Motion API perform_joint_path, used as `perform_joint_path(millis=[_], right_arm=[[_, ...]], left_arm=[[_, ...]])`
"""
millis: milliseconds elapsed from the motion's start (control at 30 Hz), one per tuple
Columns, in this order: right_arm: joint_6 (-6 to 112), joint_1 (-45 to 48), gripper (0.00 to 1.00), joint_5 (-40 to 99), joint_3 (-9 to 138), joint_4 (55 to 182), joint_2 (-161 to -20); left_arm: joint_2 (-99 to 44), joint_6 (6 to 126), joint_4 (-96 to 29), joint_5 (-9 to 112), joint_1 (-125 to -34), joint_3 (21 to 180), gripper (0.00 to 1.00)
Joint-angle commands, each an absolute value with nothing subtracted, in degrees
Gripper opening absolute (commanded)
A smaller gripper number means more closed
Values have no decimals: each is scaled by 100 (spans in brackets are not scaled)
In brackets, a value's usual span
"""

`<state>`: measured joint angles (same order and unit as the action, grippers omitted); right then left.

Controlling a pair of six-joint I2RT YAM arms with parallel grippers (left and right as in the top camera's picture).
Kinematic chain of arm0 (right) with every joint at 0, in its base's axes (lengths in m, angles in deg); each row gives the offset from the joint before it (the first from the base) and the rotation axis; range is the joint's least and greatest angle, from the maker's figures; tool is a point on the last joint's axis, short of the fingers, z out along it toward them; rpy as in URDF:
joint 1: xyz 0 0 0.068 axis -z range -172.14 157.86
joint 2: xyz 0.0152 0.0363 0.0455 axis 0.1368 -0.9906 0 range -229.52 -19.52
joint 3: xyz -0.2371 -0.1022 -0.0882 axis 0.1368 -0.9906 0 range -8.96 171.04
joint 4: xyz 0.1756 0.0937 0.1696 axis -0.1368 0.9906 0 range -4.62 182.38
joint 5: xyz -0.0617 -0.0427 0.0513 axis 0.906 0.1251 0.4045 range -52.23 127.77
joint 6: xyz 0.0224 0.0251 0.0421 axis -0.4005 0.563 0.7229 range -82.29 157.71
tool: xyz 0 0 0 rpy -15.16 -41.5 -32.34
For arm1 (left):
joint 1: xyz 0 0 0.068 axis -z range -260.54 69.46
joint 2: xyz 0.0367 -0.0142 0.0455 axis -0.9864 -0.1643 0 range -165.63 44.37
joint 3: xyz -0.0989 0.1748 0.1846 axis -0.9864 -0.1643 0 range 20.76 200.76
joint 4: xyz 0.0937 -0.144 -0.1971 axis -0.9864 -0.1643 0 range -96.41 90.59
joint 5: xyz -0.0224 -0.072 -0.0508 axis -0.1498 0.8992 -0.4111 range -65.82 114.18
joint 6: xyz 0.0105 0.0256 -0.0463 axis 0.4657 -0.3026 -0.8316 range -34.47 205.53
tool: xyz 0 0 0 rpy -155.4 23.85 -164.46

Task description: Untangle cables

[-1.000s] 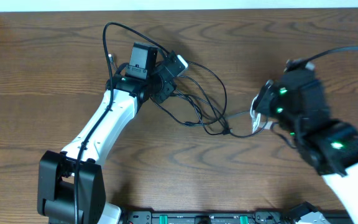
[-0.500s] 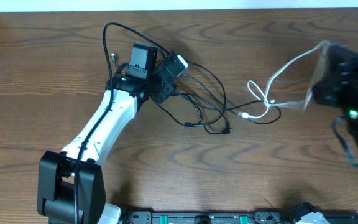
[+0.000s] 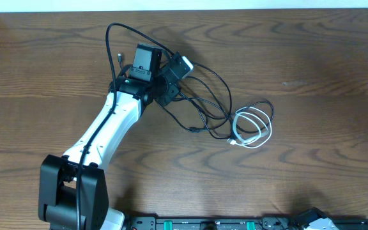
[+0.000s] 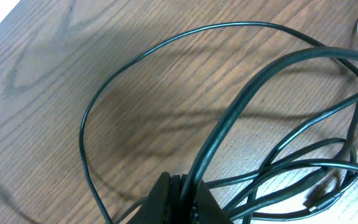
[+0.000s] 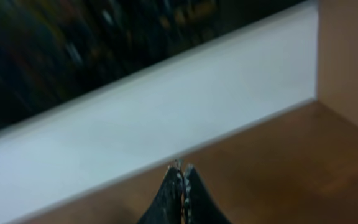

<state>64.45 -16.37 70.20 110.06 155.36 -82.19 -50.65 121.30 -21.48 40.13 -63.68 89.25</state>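
Counter: dark wood grain (image 3: 312,57), bare to my right; a pale wall (image 5: 166,118) backs it.
Cables: black cables (image 3: 213,96) loop mid-counter; the white cable (image 3: 253,128) lies coiled at their right end, overlapping them.
Left side: my left jaws are clamped on one of the black cables.
Right side: my right jaws are together, empty, off at the counter edge.
Risk: a left pull could cinch the loops into a knot or drag the white coil along.

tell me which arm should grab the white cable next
Probably right: the right gripper is shut on nothing, though off toward the table edge. The left gripper is clamped on a black cable, and the white cable lies on the right arm's side.
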Motion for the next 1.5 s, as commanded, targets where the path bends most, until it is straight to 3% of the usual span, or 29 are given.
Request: perform_joint_path(millis=[0,100,200,333,533,767,1133,1467], right_arm=[[6958,-1597,13,7015,10914,16154,-8536],[7446,-1597,35,6862,10694,16731,-8783],[7485,-1597,49,6366,10281,16917,-9039],[6867,-1623,59,5265,9535,16895,-9397],[5468,-1641,66,4423,8222,16893,-10048],[3743,-1658,71,4281,6654,16292,-10527],[3238,-1667,82,3905,5433,14338,-10857],[2967,-1667,86,3907,4346,12725,-10857]], left_arm=[[-4991,12036,-2143,3980,-6410,8934,7],[-4991,12036,-2143,3980,-6410,8934,8],[-4991,12034,-2143,3980,-6410,8934,8],[-4991,12036,-2143,3980,-6410,8934,26],[-4991,12034,-2143,3980,-6410,8934,39],[-4991,12036,-2141,3980,-6410,8934,43],[-4991,12036,-2143,3980,-6410,8934,43],[-4991,12036,-2145,3982,-6410,8934,43]])
